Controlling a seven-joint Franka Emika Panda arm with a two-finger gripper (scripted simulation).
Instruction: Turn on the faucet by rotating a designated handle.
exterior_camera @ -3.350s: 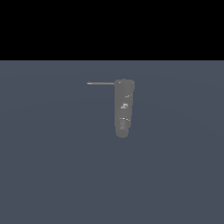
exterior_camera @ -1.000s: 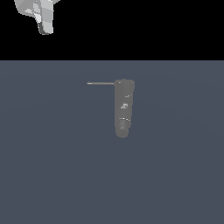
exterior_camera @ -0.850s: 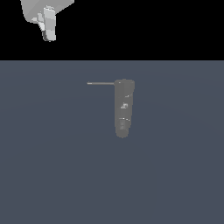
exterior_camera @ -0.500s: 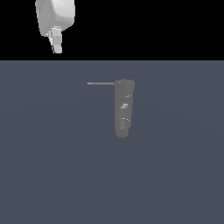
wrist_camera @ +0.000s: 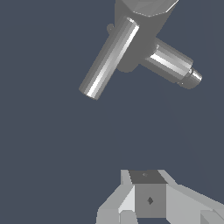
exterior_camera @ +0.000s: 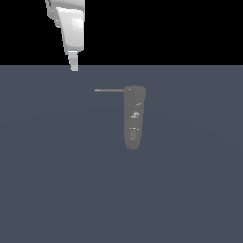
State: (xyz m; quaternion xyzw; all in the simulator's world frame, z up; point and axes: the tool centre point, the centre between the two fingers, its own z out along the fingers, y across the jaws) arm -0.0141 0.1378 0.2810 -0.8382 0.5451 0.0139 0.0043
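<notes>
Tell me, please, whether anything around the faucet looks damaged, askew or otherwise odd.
Nothing stands out. The faucet looks intact, its handle juts straight toward the exterior view's left, and the gripper hangs apart from both, touching nothing.

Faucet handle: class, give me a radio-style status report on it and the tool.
Tool clear of handle, nothing held, jaw state unclear. Handle untouched, projecting sideways from faucet. Nothing in the way.

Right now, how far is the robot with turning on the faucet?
Nothing looks done yet: the handle sticks out sideways from the top end of the faucet, untouched. In hand is the approach: the gripper hangs apart from the handle, toward the exterior view's upper left, holding nothing. Whether it is open or shut cannot be told. Left: reach the handle, then rotate it.
</notes>
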